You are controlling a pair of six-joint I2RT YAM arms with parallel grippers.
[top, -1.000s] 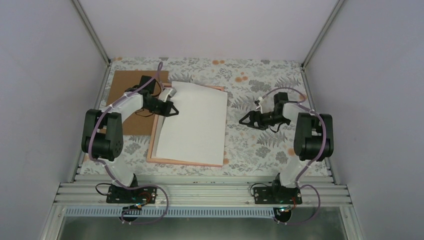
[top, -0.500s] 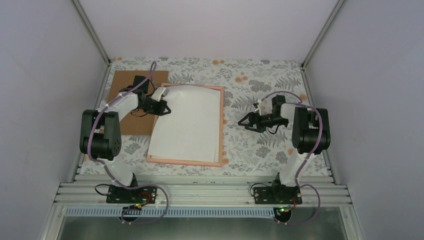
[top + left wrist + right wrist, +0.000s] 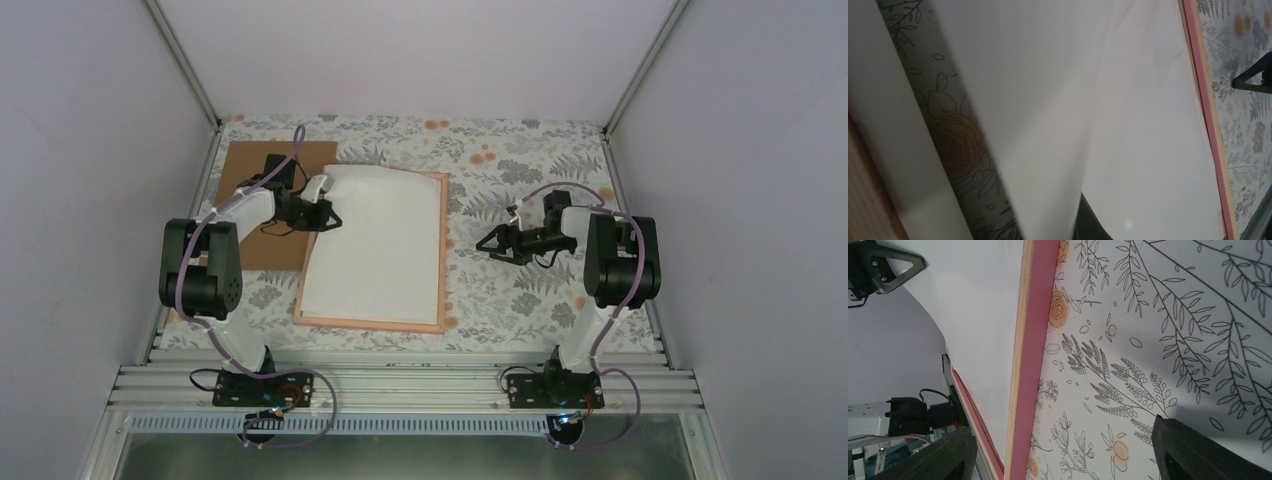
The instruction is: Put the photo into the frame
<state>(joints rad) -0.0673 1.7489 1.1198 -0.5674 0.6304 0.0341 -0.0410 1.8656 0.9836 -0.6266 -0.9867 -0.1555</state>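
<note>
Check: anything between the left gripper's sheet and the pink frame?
Nothing visible. The white sheet already lies partly inside the pink frame, its left edge raised in the left gripper; the right gripper stands apart, open.

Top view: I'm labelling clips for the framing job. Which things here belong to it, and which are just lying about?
Job in hand: photo, white side up, resting on the pink frame; left gripper, shut on its left edge; right gripper, open, holding nothing.
Lying about: brown cardboard sheet, left of the frame; floral table cover.
</note>
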